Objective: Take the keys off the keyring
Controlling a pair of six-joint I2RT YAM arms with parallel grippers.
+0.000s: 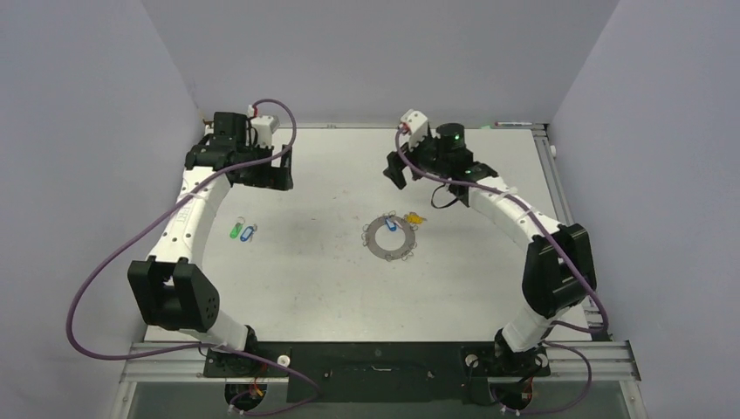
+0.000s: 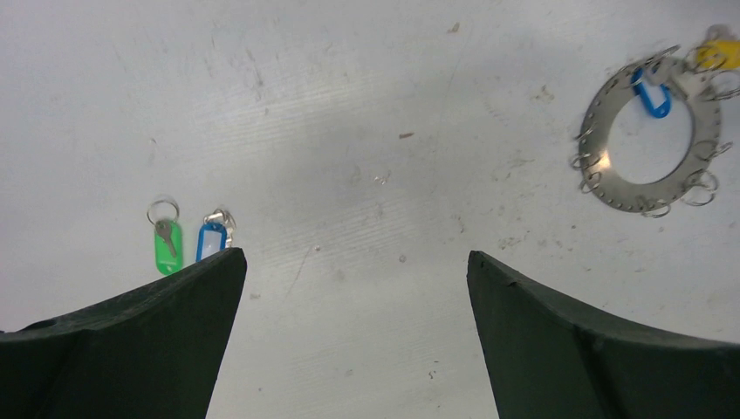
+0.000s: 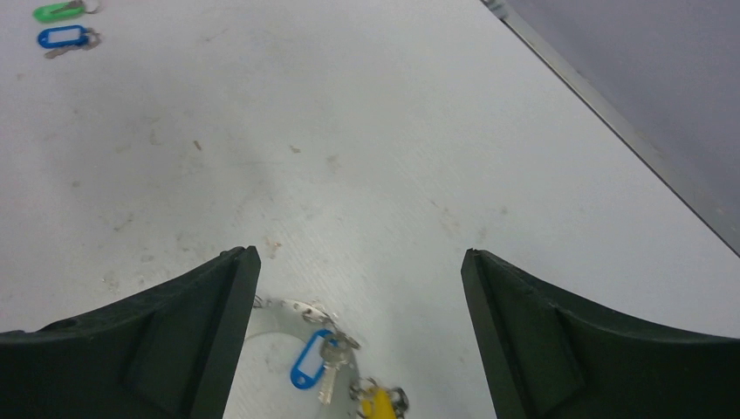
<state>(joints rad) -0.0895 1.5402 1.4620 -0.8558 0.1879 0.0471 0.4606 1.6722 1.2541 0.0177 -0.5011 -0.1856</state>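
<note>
Spread wide and empty, right gripper (image 3: pixel 359 262) frames the keyring (image 3: pixel 277 310) at lower centre, blue-tagged key (image 3: pixel 307 367) and yellow-tagged key (image 3: pixel 377 403) at its rim; left gripper (image 2: pixel 356 262), equally open, has the keyring upper right, well apart.

white table (image 2: pixel 366 131) bears the keyring (image 2: pixel 594 131); well apart lie green-tagged key (image 2: pixel 167 244) and blue-tagged key (image 2: pixel 211 237), seemingly loose.
</note>
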